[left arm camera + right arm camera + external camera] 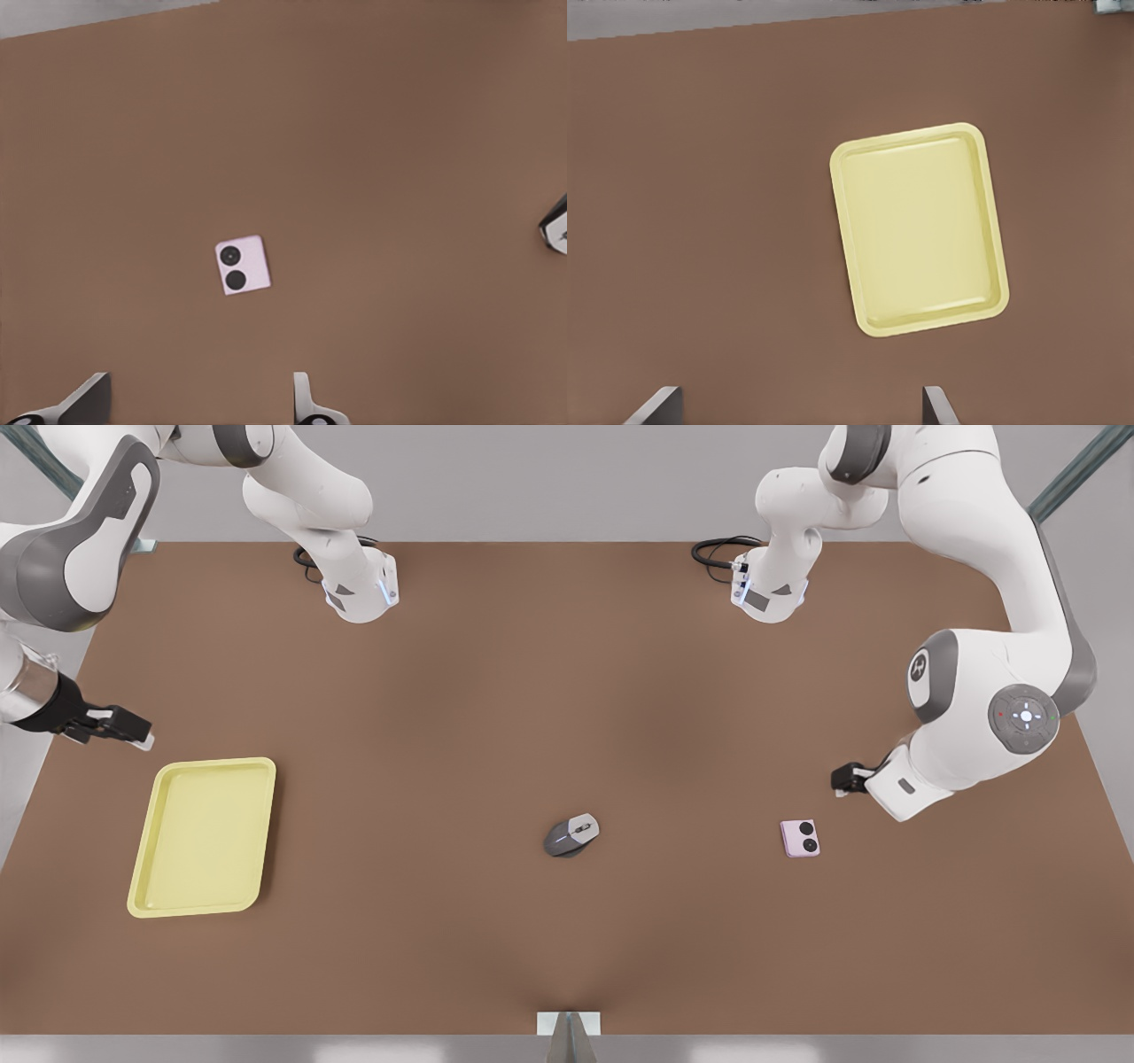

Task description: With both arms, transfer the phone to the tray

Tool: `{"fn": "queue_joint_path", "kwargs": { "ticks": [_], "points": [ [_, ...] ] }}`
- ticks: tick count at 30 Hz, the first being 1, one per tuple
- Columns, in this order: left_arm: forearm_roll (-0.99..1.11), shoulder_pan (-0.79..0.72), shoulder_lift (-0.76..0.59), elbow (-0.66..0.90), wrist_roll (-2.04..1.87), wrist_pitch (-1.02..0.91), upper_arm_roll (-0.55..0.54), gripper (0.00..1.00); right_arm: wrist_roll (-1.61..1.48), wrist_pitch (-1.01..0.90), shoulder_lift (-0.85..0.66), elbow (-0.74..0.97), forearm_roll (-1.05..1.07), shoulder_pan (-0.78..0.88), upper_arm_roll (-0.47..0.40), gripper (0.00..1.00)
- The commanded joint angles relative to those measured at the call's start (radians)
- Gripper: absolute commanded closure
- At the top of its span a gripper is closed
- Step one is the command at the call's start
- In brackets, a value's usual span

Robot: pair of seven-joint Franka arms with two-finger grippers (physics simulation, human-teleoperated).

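One phone (800, 839), a small, flat, pale pink, nearly square slab with two black camera circles, lies on the brown bench (567, 717) toward the front view's right, well apart from the one pale yellow tray (204, 837) with rounded corners and a raised rim at the front view's left, and one grey mouse (572, 835) sits between them. The left pincer (849, 779) hangs open near the phone, holding nothing. The right pincer (124, 727) hangs open beside the tray, also holding nothing.
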Motion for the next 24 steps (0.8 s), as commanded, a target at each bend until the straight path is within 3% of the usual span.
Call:
{"fn": "queue_joint_path", "kwargs": {
  "ticks": [1, 5, 9, 13, 24],
  "points": [
    [0.008, -0.001, 0.005, 0.001, 0.035, 0.065, 0.000, 0.00, -0.021, 0.026, -0.001, 0.000, 0.000, 0.000, 0.000, 0.00],
    [-0.008, 0.000, 0.091, -0.042, -0.092, 0.221, 0.008, 0.00, -0.021, 0.026, -0.001, 0.000, 0.000, 0.000, 0.000, 0.00],
    [-0.057, 0.005, 0.111, -0.317, -0.195, 0.603, 0.009, 0.00, -0.021, 0.026, -0.001, 0.000, 0.000, 0.000, 0.000, 0.00],
    [-0.078, 0.008, 0.153, -0.407, -0.206, 0.760, 0.029, 0.00, -0.021, 0.026, -0.001, 0.000, 0.000, 0.000, 0.000, 0.00],
    [-0.115, 0.011, 0.234, -0.565, -0.206, 0.962, 0.051, 0.00, -0.021, 0.027, -0.001, 0.000, 0.000, 0.000, 0.000, 0.00]
  ]
}}
